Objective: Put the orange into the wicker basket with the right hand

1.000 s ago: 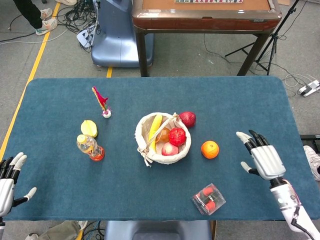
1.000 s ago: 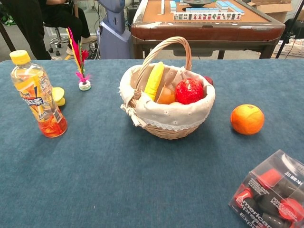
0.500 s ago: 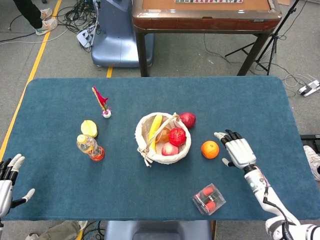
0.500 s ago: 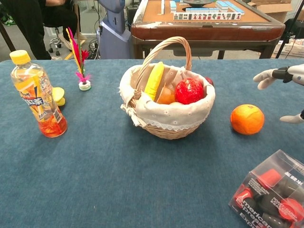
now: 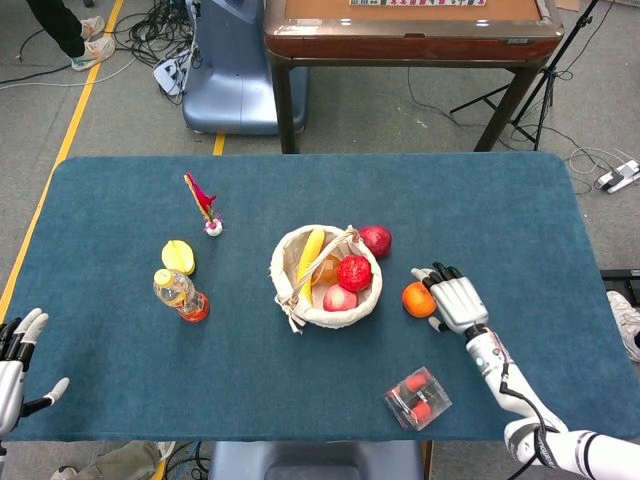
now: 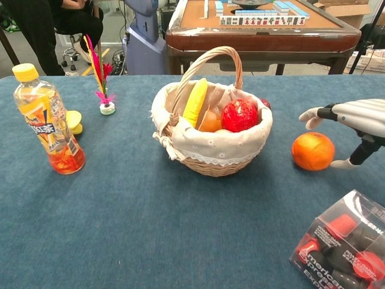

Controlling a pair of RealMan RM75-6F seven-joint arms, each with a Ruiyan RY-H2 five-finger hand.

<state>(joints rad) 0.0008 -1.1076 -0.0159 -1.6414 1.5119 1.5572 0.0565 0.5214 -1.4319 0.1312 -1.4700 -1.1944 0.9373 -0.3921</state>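
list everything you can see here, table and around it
orange: 1, orange, on the cloth right of the basket
wicker basket: 1, tan with white lining, table centre, holding fruit
red fruit: 1, on the cloth behind the basket
drink bottle: 1, orange, yellow cap, left
yellow object: 1, behind the bottle
shuttlecock: 1, red feathers, back left
clear box: 1, red items inside, front right
table: 1, blue cloth
brown table: 1, behind
left hand: open, front left edge
right hand: open, beside the orange
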